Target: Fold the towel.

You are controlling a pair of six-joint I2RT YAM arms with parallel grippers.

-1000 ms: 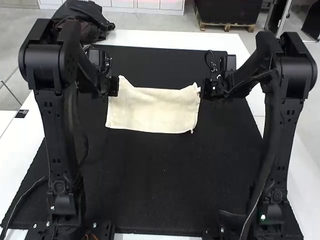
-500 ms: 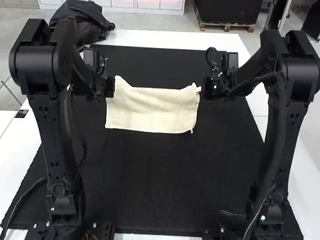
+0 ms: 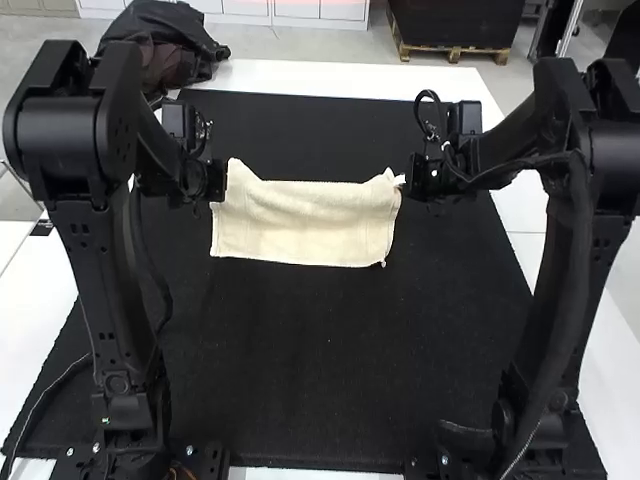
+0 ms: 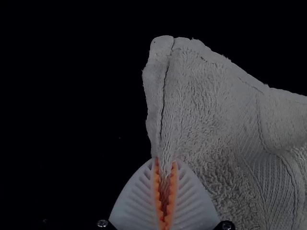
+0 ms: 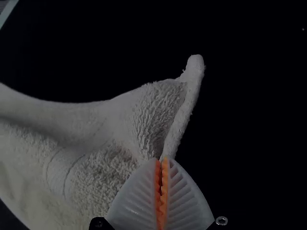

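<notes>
Over the far half of the black mat (image 3: 330, 390), the cream towel (image 3: 305, 225) is held out sideways, its long axis running across the mat from left to right. At its left end, near the far corner, the side edge is pinched by the left gripper (image 4: 166, 163); at its right end, the cloth near the far corner is nipped by the right gripper (image 5: 161, 159). Between these grips the far edge is slackly bowed. Neither gripper is favoured by nearness, as one end is held by each. For the fold, both held corners should probably be carried together toward the mat's near side, square to the long axis; if one is led ahead, the crease may be skewed.
</notes>
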